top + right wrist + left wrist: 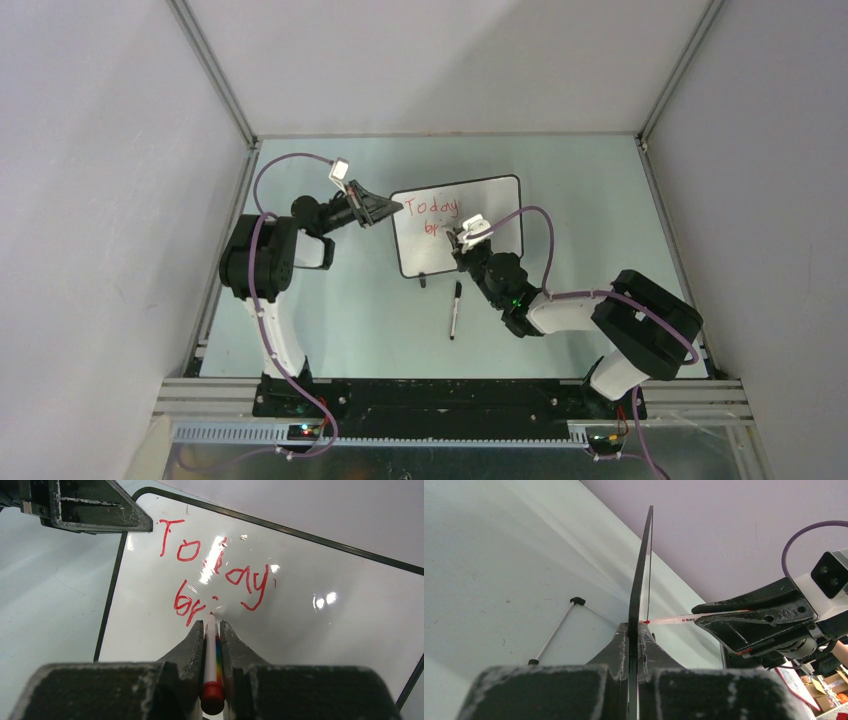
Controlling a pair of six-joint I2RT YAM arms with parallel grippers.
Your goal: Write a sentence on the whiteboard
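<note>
Right tool (212,624) pinches a slim red-ended marker (211,655) at the glossy whiteboard (310,630); left tool (635,635) clamps its thin edge.

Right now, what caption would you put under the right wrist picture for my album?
Right gripper holding a marker to the whiteboard, the red sentence only begun.

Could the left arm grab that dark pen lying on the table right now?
Probably not: the left gripper is shut on the whiteboard, so it must let go before reaching the pen.
</note>
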